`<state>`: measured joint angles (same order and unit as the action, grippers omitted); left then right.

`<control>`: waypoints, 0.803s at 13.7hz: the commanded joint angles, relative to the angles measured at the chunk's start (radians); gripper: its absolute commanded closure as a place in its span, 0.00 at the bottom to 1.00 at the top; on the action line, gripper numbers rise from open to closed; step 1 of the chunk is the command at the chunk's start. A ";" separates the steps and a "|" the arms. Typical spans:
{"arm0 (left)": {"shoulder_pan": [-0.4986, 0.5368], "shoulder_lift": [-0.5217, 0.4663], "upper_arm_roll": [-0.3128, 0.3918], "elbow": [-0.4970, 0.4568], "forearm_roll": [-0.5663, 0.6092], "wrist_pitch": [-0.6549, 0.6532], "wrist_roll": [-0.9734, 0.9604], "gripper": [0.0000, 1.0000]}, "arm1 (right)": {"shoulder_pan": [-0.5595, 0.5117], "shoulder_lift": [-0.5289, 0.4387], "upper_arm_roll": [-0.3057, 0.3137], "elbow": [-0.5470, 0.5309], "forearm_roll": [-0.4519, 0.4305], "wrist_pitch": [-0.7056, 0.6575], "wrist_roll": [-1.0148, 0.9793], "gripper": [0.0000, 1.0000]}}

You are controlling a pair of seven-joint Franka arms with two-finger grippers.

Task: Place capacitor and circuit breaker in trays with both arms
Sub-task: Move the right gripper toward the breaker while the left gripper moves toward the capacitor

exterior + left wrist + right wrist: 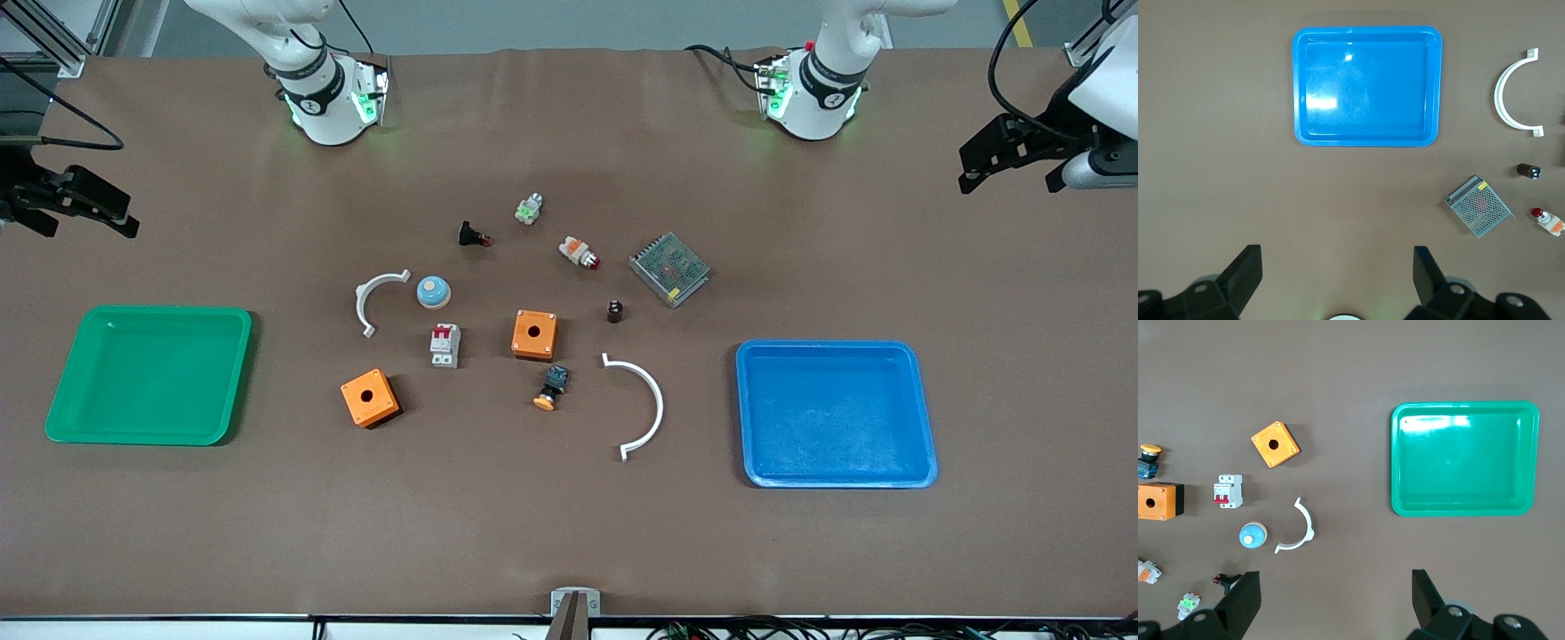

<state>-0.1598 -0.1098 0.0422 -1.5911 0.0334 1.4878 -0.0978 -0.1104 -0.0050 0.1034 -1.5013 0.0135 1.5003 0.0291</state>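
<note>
The capacitor [614, 311], a tiny dark cylinder, stands on the table between the grey mesh box and an orange box; it also shows in the left wrist view [1529, 171]. The circuit breaker [444, 345], white with red levers, lies beside the middle orange box toward the right arm's end; it also shows in the right wrist view [1227, 491]. My left gripper [1009, 173] [1337, 273] is open and empty, high over its end of the table. My right gripper [84, 222] [1336, 593] is open and empty, high over its end.
A green tray [151, 311] lies at the right arm's end, a blue tray [827, 345] at the left arm's end. Two orange boxes [534, 334] [370, 397], two white curved brackets [378, 298] [645, 404], a mesh box [669, 268] and small switches lie mid-table.
</note>
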 commanded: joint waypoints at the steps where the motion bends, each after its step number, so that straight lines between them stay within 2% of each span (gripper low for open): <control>1: -0.003 0.016 -0.001 0.036 0.020 -0.024 0.018 0.00 | -0.005 0.007 0.004 0.015 -0.003 -0.003 0.003 0.00; 5: -0.012 0.042 -0.004 0.042 0.019 -0.024 0.026 0.00 | -0.003 0.007 0.004 0.015 -0.003 -0.003 0.003 0.00; 8: -0.020 0.074 -0.047 0.034 0.011 -0.012 0.017 0.00 | 0.001 0.008 0.005 0.015 -0.001 -0.006 0.009 0.00; 11: -0.020 0.116 -0.082 -0.007 0.003 0.099 -0.013 0.00 | 0.056 0.008 0.010 -0.006 0.003 -0.017 0.108 0.00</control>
<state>-0.1747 -0.0221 -0.0272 -1.5917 0.0334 1.5366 -0.0944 -0.0965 -0.0038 0.1100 -1.5040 0.0141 1.4947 0.0614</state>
